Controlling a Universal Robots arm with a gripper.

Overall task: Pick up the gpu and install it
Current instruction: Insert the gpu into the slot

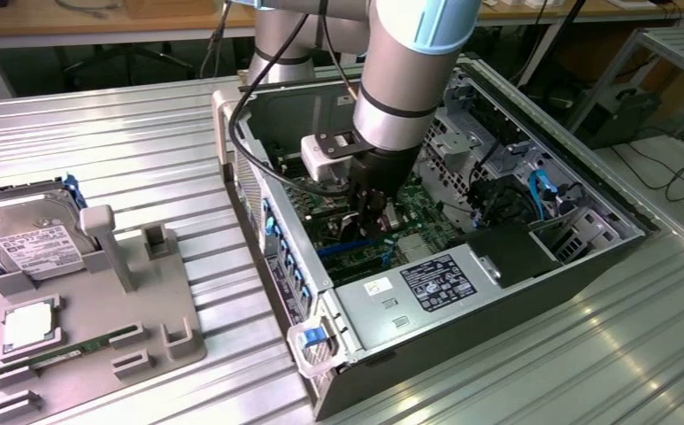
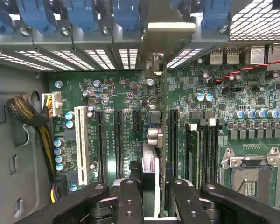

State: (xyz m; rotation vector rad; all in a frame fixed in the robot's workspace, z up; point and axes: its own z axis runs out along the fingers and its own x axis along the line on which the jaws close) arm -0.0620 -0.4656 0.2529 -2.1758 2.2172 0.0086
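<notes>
Pincer clamped on the gpu, holding it edge-on by its upper edge inside the open computer case at the desk's middle, above the motherboard slots. Card looks light, stiff and fragile; a grip on the bare board edge seems safest, clear of components and the bracket.

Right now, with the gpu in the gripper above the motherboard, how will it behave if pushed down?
The gpu is a thin card held edge-on in the gripper, so it is probably stiff downward but apt to tilt sideways. As a circuit card, it is likely fragile.
</notes>
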